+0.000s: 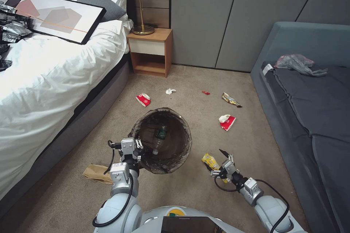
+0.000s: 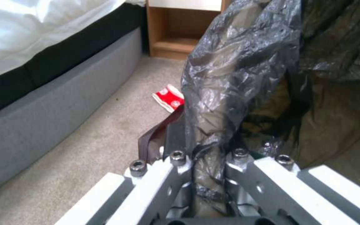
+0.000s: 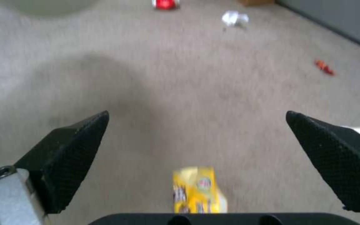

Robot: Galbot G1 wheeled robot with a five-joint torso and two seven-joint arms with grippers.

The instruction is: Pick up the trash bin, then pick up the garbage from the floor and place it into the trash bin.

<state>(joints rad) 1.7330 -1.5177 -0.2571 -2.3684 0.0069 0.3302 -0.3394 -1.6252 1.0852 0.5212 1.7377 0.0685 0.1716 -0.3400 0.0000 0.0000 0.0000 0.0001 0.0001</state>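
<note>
The trash bin (image 1: pixel 146 125), lined with a dark bag, hangs off the floor, and my left gripper (image 1: pixel 140 151) is shut on its near-left rim. In the left wrist view the jaws pinch the bagged rim (image 2: pixel 213 93). A green-labelled bottle (image 1: pixel 160 135) lies inside the bin. My right gripper (image 1: pixel 216 160) is open just above a yellow wrapper (image 1: pixel 210 160); in the right wrist view its black fingers (image 3: pixel 69 156) stand wide apart over that wrapper (image 3: pixel 198 190). More garbage lies on the carpet: two red-white wrappers (image 1: pixel 143 99) (image 1: pixel 226 122), white crumpled paper (image 1: pixel 170 91), a multicoloured wrapper (image 1: pixel 231 99) and a brown paper bag (image 1: pixel 96 173).
A bed (image 1: pixel 54 80) with a framed picture (image 1: pixel 54 14) on it runs along the left. A wooden nightstand (image 1: pixel 150 52) with a lamp stands at the back wall. A grey sofa (image 1: pixel 310 109) with a plastic bag (image 1: pixel 297 62) on it borders the right. A small red scrap (image 1: pixel 206 93) lies on the carpet.
</note>
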